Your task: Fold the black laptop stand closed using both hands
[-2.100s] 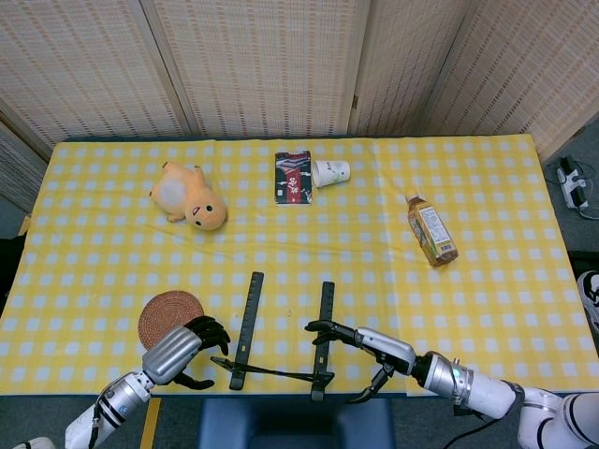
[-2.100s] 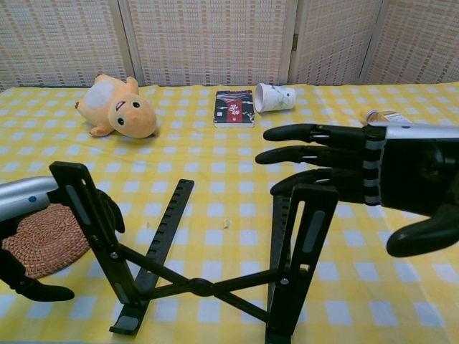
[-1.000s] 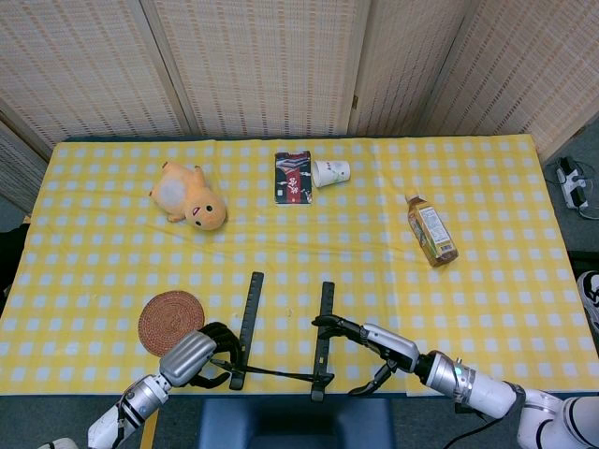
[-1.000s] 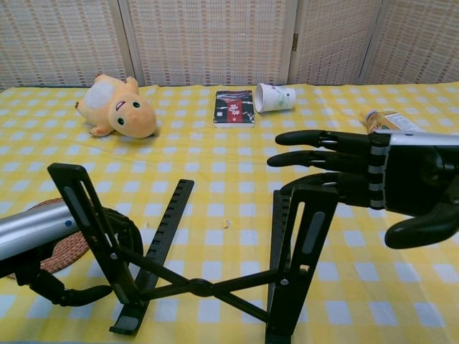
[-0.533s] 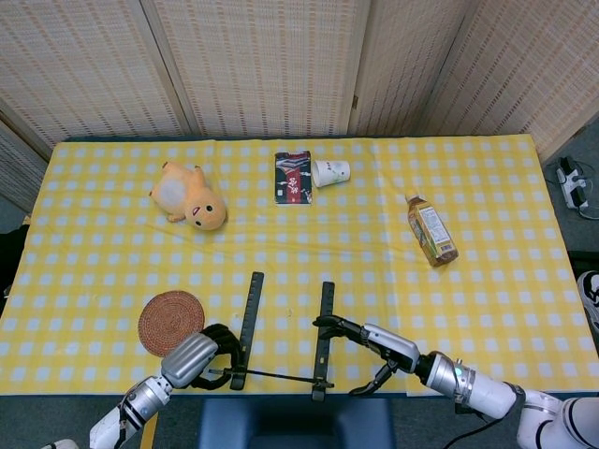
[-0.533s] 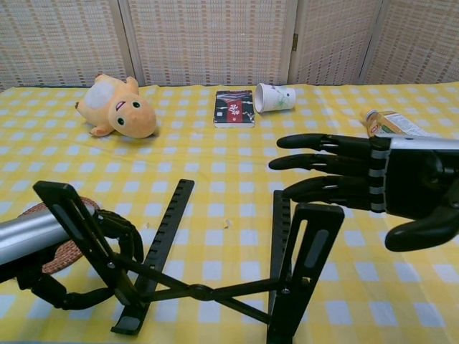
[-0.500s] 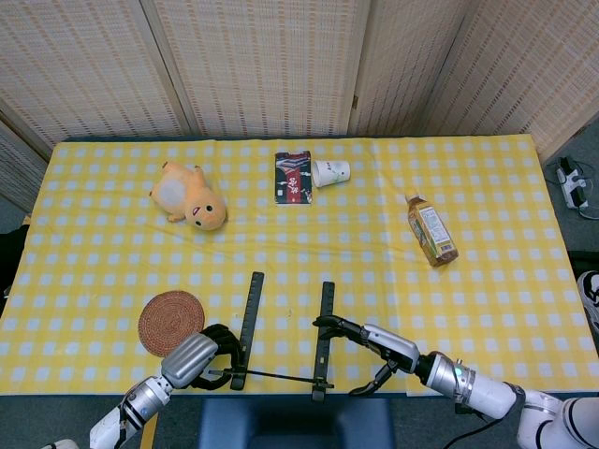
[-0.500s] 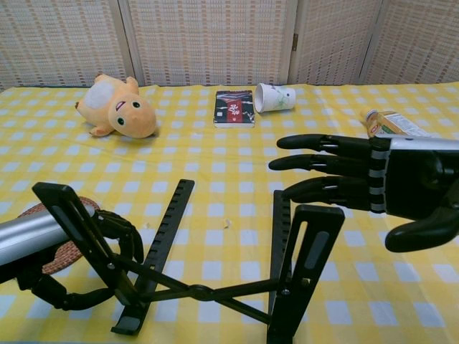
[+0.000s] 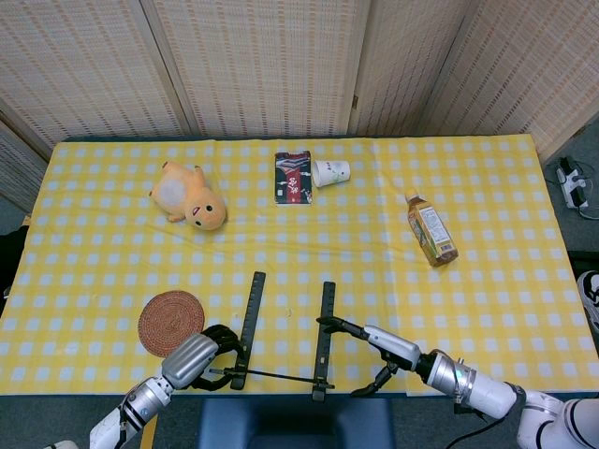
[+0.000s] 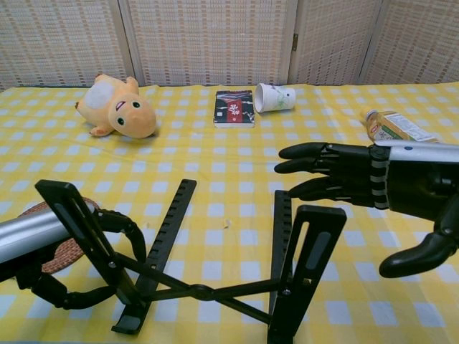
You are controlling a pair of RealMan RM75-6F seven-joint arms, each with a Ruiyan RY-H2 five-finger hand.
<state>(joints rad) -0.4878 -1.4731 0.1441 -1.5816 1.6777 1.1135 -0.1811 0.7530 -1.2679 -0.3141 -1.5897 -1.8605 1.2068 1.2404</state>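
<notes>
Left hand has closed in around the black folding laptop stand's left upright. Right hand hovers open, empty, beside the right upright. Approach step; next, right hand grips, then both press inward.

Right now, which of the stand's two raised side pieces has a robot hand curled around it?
The left upright: the left hand curls around it, while the right hand hovers open beside the right upright.

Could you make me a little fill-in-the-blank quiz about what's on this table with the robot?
1. The black laptop stand lies near the table's front edge, between the robot's two ____.
2. The paper cup lies on its ____, next to the small book.
3. The round woven coaster sits beside the robot's ____ hand.
4. The right hand has its fingers stretched out and holds ____.

Missing words: hands; side; left; nothing
</notes>
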